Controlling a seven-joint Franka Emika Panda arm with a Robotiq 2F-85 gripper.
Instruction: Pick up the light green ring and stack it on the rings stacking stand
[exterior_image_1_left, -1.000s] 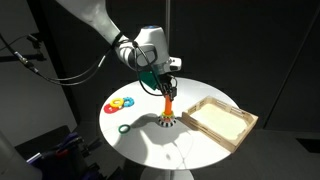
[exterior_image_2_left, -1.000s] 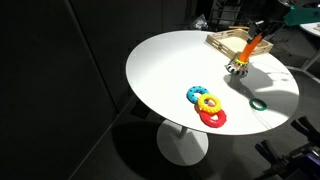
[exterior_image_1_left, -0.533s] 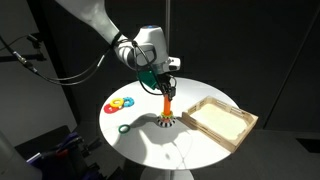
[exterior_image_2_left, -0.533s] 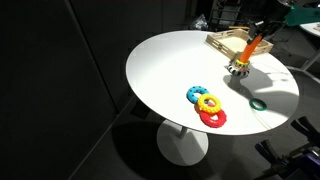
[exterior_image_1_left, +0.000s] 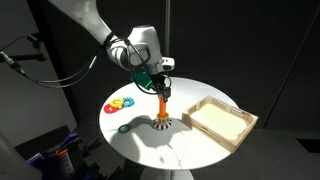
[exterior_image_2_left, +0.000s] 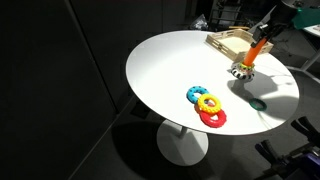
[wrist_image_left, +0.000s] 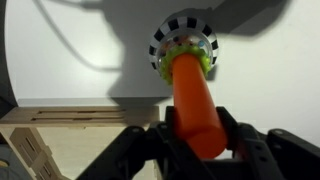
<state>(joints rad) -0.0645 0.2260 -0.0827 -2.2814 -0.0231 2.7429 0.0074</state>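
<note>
The rings stacking stand (exterior_image_1_left: 161, 122) is an orange peg on a black-and-white base, standing mid-table; it also shows in an exterior view (exterior_image_2_left: 241, 69). My gripper (exterior_image_1_left: 160, 88) is shut on the top of the peg, which fills the space between the jaws in the wrist view (wrist_image_left: 197, 135). In the wrist view, the light green ring (wrist_image_left: 206, 60) lies around the foot of the peg on the patterned base (wrist_image_left: 183, 22). In both exterior views the ring is small but can be made out.
A shallow wooden tray (exterior_image_1_left: 220, 120) lies beside the stand and also shows in two other views (exterior_image_2_left: 228, 40) (wrist_image_left: 45, 135). Red, yellow and blue rings (exterior_image_1_left: 120, 104) (exterior_image_2_left: 207, 106) lie in a cluster on the round white table (exterior_image_1_left: 190, 150). A dark shadow (exterior_image_2_left: 262, 100) lies near the table's edge.
My gripper and the stand have shifted slightly away from the tray. The arm's shadow now covers the darker green ring that lay on the table.
</note>
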